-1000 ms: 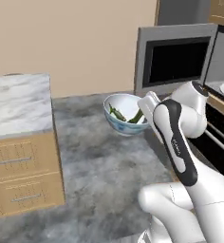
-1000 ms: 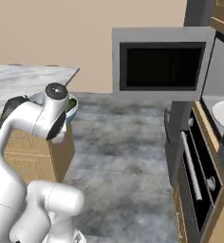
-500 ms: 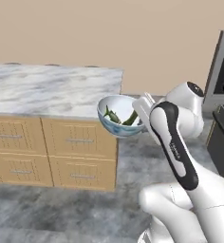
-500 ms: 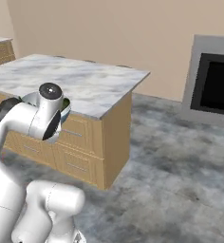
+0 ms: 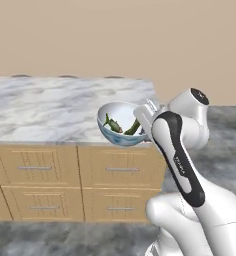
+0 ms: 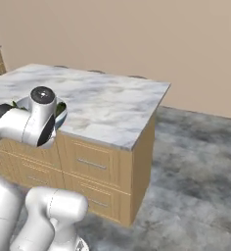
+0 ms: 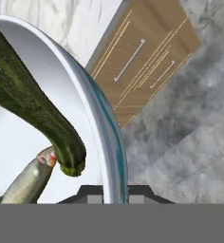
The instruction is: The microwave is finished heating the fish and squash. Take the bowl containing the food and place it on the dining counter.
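The robot has driven from the microwave to the surface; its fingers pinch the bowl rim, nearly there.

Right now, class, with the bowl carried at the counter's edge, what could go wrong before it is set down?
1. The pincer grips only the rim of the bowl, so it may tip or slip.
2. The bowl hangs at the front edge of the dining counter; released here, it could fall to the floor.
3. The food lies loose and could spill out.
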You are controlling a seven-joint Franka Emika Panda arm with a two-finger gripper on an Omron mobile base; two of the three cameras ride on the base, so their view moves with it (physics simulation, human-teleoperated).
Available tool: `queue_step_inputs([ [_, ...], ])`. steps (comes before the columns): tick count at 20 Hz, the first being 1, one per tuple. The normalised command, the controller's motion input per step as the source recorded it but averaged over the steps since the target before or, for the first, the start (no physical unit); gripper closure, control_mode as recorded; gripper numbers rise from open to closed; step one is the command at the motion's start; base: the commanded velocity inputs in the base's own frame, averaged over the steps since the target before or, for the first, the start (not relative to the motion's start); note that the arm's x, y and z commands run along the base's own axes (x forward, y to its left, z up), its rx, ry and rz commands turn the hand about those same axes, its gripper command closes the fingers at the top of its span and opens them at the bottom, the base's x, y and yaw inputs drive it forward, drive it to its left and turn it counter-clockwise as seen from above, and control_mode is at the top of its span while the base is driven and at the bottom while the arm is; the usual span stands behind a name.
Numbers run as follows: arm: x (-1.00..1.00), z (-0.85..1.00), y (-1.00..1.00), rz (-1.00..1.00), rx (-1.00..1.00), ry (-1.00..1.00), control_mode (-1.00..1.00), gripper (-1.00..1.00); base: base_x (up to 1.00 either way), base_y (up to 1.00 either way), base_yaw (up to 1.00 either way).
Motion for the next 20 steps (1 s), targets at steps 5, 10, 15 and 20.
queue_step_inputs([
  [5, 0.00, 0.00, 0.00, 0.00, 0.00, 0.00, 1.00, 1.00, 0.79, 1.00, -0.35],
  [10, 0.00, 0.00, 0.00, 0.00, 0.00, 0.00, 1.00, 1.00, 0.50, 0.98, -0.41],
  [15, 0.00, 0.00, 0.00, 0.00, 0.00, 0.00, 1.00, 1.00, 0.58, 0.64, -0.27],
  [20, 0.17, 0.00, 0.01, -0.01, 0.00, 0.00, -1.00, 1.00, 0.62, 0.15, -0.07],
])
